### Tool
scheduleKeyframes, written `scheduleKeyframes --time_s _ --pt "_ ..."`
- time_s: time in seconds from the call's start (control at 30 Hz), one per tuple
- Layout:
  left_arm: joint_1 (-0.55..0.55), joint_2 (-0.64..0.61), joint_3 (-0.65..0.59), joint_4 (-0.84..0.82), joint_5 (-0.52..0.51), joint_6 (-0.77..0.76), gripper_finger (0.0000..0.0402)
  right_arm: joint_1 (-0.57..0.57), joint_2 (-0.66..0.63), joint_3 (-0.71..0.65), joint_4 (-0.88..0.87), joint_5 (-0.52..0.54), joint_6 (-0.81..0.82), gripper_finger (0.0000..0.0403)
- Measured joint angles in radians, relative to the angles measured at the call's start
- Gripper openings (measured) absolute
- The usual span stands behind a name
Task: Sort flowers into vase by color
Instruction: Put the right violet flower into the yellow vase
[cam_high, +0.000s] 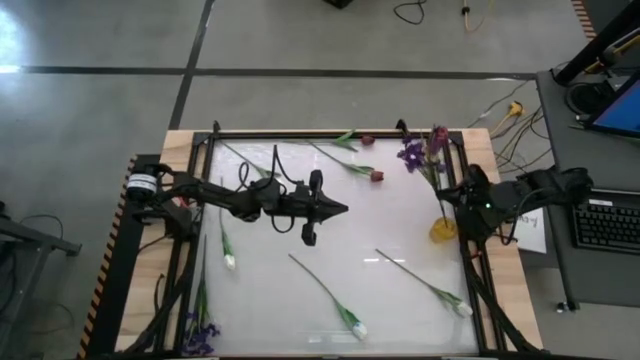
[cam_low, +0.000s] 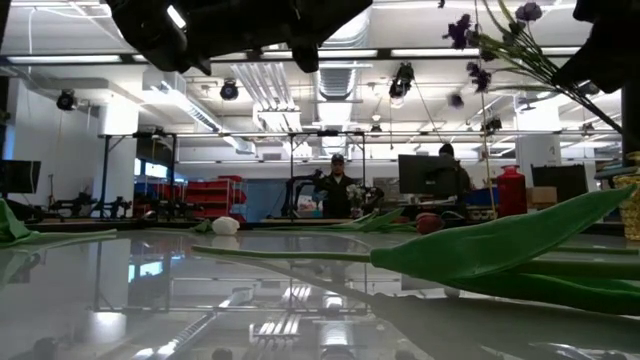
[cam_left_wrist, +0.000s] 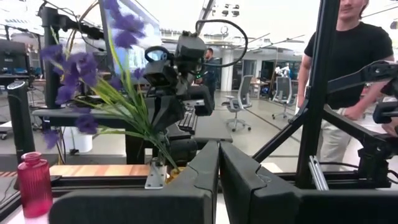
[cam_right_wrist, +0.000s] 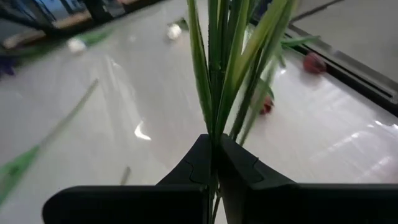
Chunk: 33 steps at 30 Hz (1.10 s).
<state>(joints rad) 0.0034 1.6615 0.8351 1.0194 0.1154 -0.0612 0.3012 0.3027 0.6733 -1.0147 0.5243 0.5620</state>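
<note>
My right gripper (cam_high: 447, 203) is shut on a spray of purple flowers (cam_high: 414, 152), held above the table's right side, just beyond a yellow vase (cam_high: 443, 230). The blossoms (cam_left_wrist: 74, 68) lean toward the far edge. My left gripper (cam_high: 342, 210) hovers shut and empty over the table's middle, pointing right. White tulips (cam_high: 229, 261) (cam_high: 356, 326) (cam_high: 463, 309) lie flat on the white table. Two dark red buds (cam_high: 376, 175) (cam_high: 367, 140) lie near the far edge, and another purple spray (cam_high: 200, 336) lies at the near left corner. My right gripper pinches the bunched green stems and leaves of the purple spray (cam_right_wrist: 215, 134) between its two fingers, low on the stems. The stems fan out beyond the fingertips, and the blossoms (cam_low: 480, 45) are high above the table. The spray is lifted clear of the table.
A black frame (cam_high: 330, 133) rims the table. A pink bottle (cam_left_wrist: 34, 185) stands near the table's far right corner. A person (cam_left_wrist: 348, 68) stands beyond the frame, and others stand behind the far edge (cam_low: 337, 185). Bare table surface lies between the tulips at the centre.
</note>
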Motion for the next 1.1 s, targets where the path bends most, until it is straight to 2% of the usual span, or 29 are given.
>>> scheduleKeyframes --time_s 0.47,0.77,1.1 --pt "-0.001 -0.049 -0.055 -0.005 0.007 0.0 0.0 0.0 0.006 -0.162 0.376 0.02 -0.07 0.0009" --pt "-0.001 -0.11 -0.093 -0.004 0.007 0.0 0.0 0.06 0.006 -0.272 0.656 -0.061 -0.301 0.0009" --pt "-0.001 -0.111 -0.093 -0.02 0.007 0.0 0.0 0.074 0.006 -0.373 0.706 -0.052 -0.314 0.0009"
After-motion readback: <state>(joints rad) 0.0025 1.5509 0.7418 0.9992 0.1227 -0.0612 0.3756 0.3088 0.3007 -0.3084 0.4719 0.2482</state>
